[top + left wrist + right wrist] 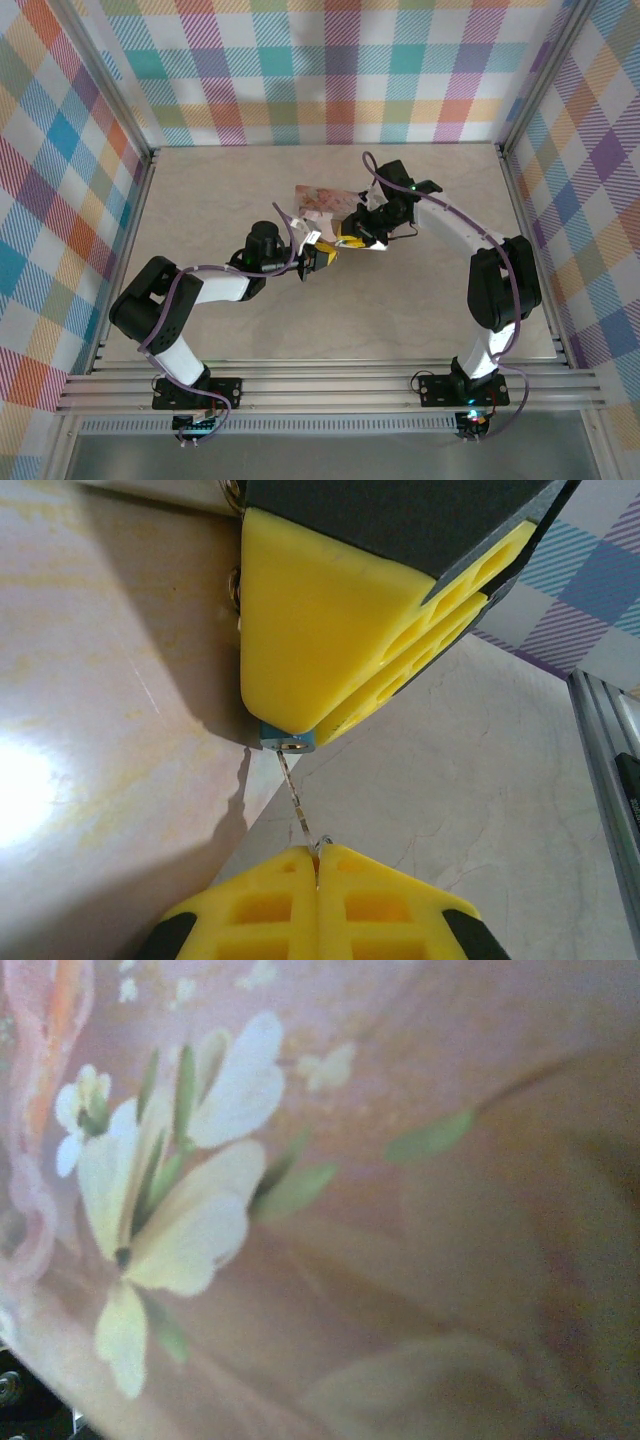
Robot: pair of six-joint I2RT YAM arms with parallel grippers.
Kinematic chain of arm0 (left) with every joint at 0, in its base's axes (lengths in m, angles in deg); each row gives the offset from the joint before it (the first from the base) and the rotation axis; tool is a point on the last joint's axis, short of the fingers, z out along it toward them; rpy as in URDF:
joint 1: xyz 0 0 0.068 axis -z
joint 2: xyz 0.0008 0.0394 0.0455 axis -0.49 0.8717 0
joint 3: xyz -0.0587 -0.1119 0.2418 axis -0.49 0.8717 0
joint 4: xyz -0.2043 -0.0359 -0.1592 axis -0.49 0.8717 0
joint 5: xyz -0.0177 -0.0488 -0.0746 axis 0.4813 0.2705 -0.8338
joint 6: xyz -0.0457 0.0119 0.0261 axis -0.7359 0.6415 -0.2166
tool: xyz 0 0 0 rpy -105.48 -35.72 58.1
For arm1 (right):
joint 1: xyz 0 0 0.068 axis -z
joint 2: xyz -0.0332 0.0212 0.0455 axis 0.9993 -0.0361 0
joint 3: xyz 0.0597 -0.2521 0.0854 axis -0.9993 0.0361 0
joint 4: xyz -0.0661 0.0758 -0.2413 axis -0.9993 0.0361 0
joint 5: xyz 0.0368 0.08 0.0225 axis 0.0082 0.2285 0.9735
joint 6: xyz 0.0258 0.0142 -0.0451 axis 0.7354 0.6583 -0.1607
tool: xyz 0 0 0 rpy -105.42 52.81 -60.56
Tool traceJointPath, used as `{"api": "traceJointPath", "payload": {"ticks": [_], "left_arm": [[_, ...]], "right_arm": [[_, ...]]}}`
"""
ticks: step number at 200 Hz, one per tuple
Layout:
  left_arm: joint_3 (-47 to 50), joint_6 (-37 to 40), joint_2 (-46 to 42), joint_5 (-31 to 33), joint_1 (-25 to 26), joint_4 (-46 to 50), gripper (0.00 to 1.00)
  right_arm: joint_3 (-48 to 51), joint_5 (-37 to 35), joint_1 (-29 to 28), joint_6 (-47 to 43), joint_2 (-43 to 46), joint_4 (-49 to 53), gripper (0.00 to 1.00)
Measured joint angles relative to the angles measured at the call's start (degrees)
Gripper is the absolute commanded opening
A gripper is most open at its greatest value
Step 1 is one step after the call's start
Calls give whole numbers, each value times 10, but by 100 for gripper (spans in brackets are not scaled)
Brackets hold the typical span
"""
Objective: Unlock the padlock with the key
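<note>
Beige table (420, 310) bears 1 pink tin (320, 200). Left gripper (318, 865) pinches 1 key (293, 795) shut, its tip at 1 padlock (288, 742); right gripper (305, 725) seemingly clamps that.

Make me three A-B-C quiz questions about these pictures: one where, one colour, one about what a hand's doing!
1. Where is the tin box? A near the table's middle; B on a shelf; C far left corner.
2. The left hand's fingers are: A red; B yellow; C green.
3. That hand is: A wide open; B shut on the key; C gripping the tin.
Answers: A, the top view shows it there; B, both pads are yellow; B, closed tips pinch the thin key.
</note>
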Motion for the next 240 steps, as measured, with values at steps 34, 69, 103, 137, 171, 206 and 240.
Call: {"api": "traceJointPath", "payload": {"ticks": [34,69,103,137,171,206,240], "left_arm": [[0,0,0,-1,0,2,0],[0,0,-5,-3,0,5,0],[0,0,-12,-7,1,7,0],[0,0,-12,-7,1,8,0],[0,0,-12,-6,2,8,0],[0,0,-10,-3,3,5,0],[0,0,-9,1,4,3,0]], "right_arm": [[1,0,0,0,0,0,0],[3,2,0,0,0,-2,0],[4,2,1,0,0,-2,0],[5,2,1,0,0,-3,0],[9,2,1,-2,3,-4,0],[9,2,2,-2,4,-4,0],[9,2,3,-2,4,-4,0]]}}
